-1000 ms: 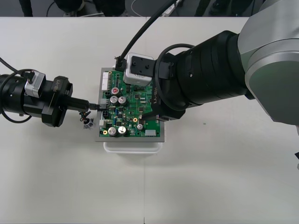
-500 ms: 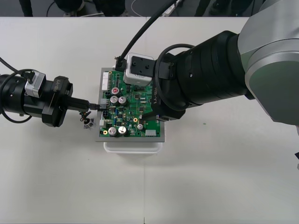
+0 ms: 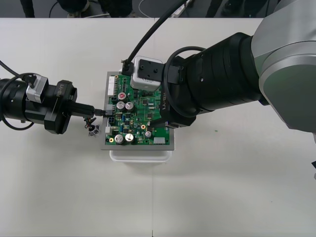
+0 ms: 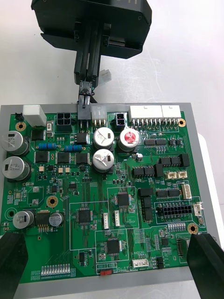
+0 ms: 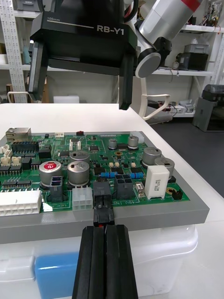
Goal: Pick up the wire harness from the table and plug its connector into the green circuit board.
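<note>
Lettering (image 5: pixel 110 28) "RB-Y1" near right fingers (image 5: pixel 125 88)

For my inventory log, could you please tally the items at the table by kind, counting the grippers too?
green circuit board: 1
white base: 1
wire harness: 1
grippers: 2, the left gripper and the right gripper
Total: 5
</note>
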Robot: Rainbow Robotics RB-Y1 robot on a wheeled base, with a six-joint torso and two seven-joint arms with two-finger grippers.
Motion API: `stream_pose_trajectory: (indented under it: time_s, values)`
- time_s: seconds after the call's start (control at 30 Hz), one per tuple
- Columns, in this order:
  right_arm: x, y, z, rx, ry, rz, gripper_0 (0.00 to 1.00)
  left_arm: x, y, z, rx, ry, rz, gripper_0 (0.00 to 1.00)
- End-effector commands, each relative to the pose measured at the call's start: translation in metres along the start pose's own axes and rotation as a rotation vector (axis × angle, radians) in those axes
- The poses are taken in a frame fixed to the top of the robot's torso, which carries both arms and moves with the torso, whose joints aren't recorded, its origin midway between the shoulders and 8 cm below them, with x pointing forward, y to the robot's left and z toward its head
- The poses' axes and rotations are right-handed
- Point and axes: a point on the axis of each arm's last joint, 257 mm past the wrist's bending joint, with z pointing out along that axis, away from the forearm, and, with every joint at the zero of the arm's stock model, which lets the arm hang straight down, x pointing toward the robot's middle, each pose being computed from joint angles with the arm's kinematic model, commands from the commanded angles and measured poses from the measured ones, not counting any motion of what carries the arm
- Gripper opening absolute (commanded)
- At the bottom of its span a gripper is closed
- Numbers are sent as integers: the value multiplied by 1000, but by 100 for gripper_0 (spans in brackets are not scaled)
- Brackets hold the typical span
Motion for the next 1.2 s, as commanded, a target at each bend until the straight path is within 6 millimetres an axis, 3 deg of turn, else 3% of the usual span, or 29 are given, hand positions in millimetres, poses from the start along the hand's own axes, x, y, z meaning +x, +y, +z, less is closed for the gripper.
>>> stream_pose_trajectory:
  time_s: [0.03, 1.2]
  values:
    - [-12, -1, -9, 20, -39, -64, 100, -27, 6, 17, 49, -63, 97, 0]
    - [-13, 0, -9, 17, -42, -76, 100, -22, 3, 28, 67, -71, 104, 0]
